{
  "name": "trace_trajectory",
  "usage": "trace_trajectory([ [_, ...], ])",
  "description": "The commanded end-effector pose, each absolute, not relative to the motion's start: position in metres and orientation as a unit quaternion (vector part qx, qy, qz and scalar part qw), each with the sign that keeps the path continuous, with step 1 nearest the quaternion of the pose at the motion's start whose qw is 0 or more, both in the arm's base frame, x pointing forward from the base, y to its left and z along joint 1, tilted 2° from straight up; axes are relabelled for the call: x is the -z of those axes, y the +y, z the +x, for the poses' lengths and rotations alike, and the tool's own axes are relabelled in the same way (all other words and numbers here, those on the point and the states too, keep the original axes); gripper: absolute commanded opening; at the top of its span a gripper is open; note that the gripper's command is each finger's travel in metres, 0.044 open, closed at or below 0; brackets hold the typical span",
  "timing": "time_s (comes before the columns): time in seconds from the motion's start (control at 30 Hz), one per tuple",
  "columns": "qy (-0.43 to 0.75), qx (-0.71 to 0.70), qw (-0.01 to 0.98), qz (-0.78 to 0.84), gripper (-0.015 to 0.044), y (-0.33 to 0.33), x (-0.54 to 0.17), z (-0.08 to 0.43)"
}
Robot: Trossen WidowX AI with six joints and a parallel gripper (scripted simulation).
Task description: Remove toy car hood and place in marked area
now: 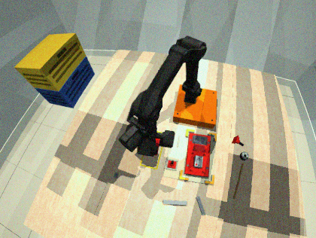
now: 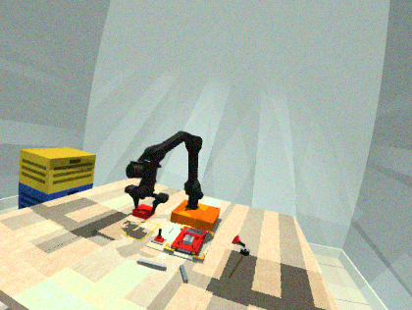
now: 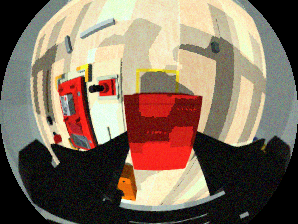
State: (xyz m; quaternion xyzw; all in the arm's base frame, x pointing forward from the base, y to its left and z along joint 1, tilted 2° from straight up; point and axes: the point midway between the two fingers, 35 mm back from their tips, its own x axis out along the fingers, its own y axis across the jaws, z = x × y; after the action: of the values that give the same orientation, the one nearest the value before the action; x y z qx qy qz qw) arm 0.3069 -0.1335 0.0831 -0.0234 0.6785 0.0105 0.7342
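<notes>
The hood (image 2: 143,212) (image 3: 162,131) is a red box-like piece. My gripper (image 2: 144,209) (image 3: 161,134) is shut on it and holds it above the table; in the top view the arm hides most of it. The marked area is a yellow outline (image 1: 162,157) (image 2: 139,238) (image 3: 157,70) on the table, partly hidden by the arm in the top view and by the hood in the wrist view. The hood hangs in the air near the outline, toward its robot-base side. The red toy car (image 1: 203,151) (image 2: 196,243) (image 3: 76,111) stands between yellow corner brackets, apart from the gripper.
A red knob piece (image 1: 171,164) (image 2: 159,238) (image 3: 107,86) stands between outline and car. The orange base (image 1: 205,107) (image 2: 196,216) is behind. Two grey bars (image 1: 174,202) (image 1: 201,205) lie in front. A red cone (image 1: 236,140) and a grey-headed stick (image 1: 244,155) lie right.
</notes>
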Motion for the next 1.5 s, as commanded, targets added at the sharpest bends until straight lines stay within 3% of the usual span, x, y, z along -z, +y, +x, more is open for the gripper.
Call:
trace_trajectory([
  [0.0, 0.682, -0.014, 0.731, -0.022, 0.0000, -0.132, -0.075, 0.305],
  [1.47, 0.682, -0.014, 0.731, -0.022, 0.0000, -0.132, -0.034, 0.306],
])
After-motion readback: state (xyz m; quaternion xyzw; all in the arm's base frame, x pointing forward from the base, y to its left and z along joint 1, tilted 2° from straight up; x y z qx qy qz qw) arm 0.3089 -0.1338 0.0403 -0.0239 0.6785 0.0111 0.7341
